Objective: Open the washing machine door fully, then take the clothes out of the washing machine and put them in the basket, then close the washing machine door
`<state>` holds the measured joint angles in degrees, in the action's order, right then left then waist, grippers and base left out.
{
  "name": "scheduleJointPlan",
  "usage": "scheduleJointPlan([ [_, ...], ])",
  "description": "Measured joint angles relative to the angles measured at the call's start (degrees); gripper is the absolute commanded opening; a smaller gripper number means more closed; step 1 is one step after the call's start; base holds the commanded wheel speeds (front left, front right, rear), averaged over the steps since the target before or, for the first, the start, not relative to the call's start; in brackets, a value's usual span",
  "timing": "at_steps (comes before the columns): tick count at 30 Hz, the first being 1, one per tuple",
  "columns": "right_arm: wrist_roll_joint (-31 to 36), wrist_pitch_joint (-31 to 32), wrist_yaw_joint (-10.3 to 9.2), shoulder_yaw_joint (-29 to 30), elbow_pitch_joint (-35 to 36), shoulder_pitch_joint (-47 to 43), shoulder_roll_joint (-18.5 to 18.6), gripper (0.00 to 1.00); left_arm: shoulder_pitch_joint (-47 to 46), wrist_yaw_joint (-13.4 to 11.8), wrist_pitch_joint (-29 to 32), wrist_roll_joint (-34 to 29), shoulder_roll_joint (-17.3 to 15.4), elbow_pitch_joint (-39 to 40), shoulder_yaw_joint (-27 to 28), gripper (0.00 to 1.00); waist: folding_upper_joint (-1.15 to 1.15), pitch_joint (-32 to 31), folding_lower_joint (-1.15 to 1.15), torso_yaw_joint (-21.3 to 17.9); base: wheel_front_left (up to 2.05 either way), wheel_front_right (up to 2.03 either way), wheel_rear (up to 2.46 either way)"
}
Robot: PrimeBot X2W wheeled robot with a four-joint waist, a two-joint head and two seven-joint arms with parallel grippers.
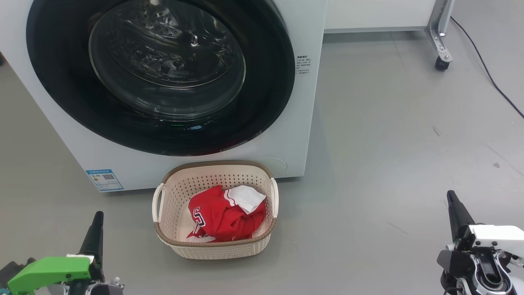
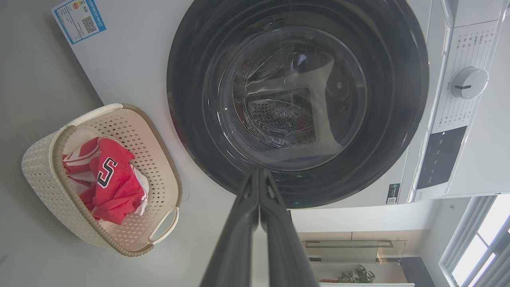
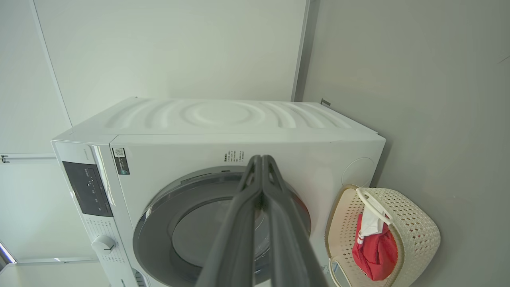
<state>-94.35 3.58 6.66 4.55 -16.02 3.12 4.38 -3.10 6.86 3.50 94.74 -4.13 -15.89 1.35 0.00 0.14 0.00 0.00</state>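
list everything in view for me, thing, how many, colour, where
white front-loading washing machine: one, white, on the floor at the back
round glass washing machine door: one, glossy black rim, shut on the machine's front
blue label sticker: one, blue, machine's lower front corner
round control dial: one, white, machine's control panel
cream perforated plastic basket: one, brown rim, on the floor before the machine
red and white jersey clothes: one heap, inside the basket
metal leg on a caster: one, grey, far right
thin cable: one, black, floor at far right
smooth floor: grey
left gripper: dark fingers, shut, lower left
right gripper: dark fingers, shut, lower right
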Motion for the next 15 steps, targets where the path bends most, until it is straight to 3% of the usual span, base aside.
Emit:
scheduleJointPlan([
  [15,0.00,0.18,0.00,0.05,-0.07,0.01,-0.08,0.00,-0.03,0.00,0.05,0.00,0.01,-0.04,0.04,0.00,0.00,0.00,0.00,0.00,0.00,0.00,0.00],
])
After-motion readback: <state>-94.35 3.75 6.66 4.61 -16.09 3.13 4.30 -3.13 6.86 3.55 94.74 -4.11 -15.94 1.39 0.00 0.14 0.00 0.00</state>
